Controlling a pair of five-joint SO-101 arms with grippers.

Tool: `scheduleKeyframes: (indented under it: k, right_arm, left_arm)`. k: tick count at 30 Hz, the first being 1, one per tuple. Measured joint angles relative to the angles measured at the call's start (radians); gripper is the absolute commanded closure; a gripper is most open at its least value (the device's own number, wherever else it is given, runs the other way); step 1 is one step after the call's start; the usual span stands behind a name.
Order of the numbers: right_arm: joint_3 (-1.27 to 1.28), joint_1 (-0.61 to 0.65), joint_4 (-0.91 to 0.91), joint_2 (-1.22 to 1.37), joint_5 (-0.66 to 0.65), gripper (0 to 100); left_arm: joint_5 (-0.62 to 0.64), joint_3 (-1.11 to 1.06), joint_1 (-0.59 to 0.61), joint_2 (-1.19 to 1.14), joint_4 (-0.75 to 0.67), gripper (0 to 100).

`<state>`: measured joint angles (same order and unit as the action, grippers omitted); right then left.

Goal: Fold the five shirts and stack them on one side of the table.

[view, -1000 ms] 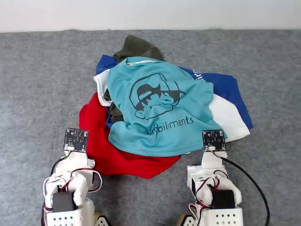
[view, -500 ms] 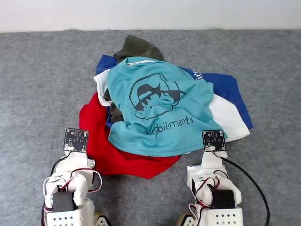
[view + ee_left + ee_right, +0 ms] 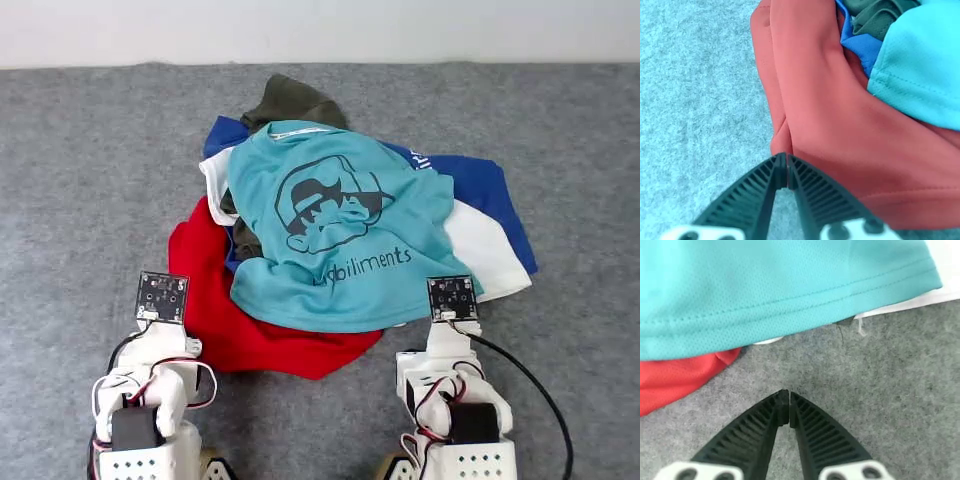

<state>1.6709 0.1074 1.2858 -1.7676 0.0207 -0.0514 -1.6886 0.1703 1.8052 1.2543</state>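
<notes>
Your shirt heap (image 3: 262, 232) lies unfolded, mid-table.
You have the teal shirt (image 3: 340, 270) on top, over the red shirt (image 3: 225, 320), blue-and-white shirt (image 3: 485, 215) and olive shirt (image 3: 290, 100). Your left gripper (image 3: 786, 161) is closed, empty, at the red shirt's edge; your right gripper (image 3: 789, 397), likewise closed and empty, is over the grey table (image 3: 80, 180) near the teal hem.

The table (image 3: 90, 180) is covered edge to edge with a grey, felt-like surface. Near its middle a heap of garments rests on it: a red shirt (image 3: 215, 320) spread flat at the near-left side, a blue and white shirt (image 3: 490, 230) reaching out to the right, and a dark olive shirt (image 3: 290, 100) protruding at the far end. A black cable (image 3: 545, 400) runs from the right arm's wrist camera at the near-right corner, apart from the heap.
</notes>
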Motion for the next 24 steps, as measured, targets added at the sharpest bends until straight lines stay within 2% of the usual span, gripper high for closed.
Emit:
scheduleKeyframes:
  k: [16,24]
  right_arm:
    - [-0.006,-0.006,-0.012,0.000,-0.003,99.0]
    - [-0.209,-0.097,-0.083,0.002,-0.009,99.1]
  left_arm:
    - [0.000,0.000,0.000,0.000,0.000,98]
    - [0.000,0.000,0.000,0.000,0.000,98]
